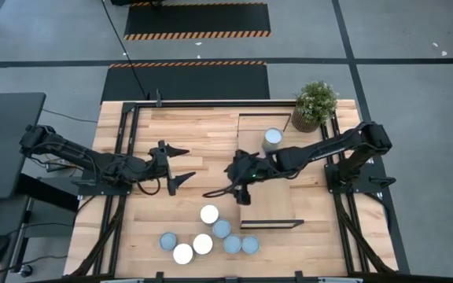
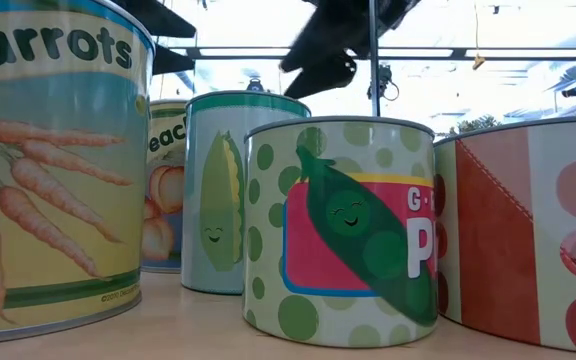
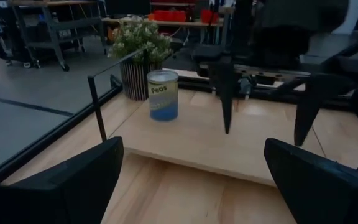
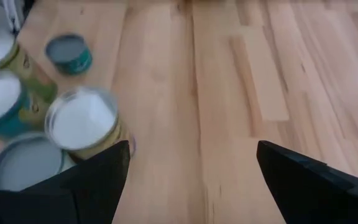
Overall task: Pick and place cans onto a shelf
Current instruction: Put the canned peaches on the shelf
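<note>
A: Right end effector (image 1: 241,191) hangs wide and empty over bare counter (image 1: 195,137), just past the shelf's (image 1: 270,177) left edge.

B: Left end effector (image 1: 181,164) spread wide too, nothing in it, open wood between the two.

A: Seven cans (image 1: 209,214) cluster near the front edge. One more can (image 1: 272,140) stands on the shelf by the plant (image 1: 314,104).

B: Labels up close: "Carrots" (image 2: 53,160), and a pea can (image 2: 340,230). The shelf one reads "Peas".

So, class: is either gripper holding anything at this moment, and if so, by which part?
Nothing is held. The left gripper and right gripper both hang open and empty above the table; one can stands on the shelf.
</note>
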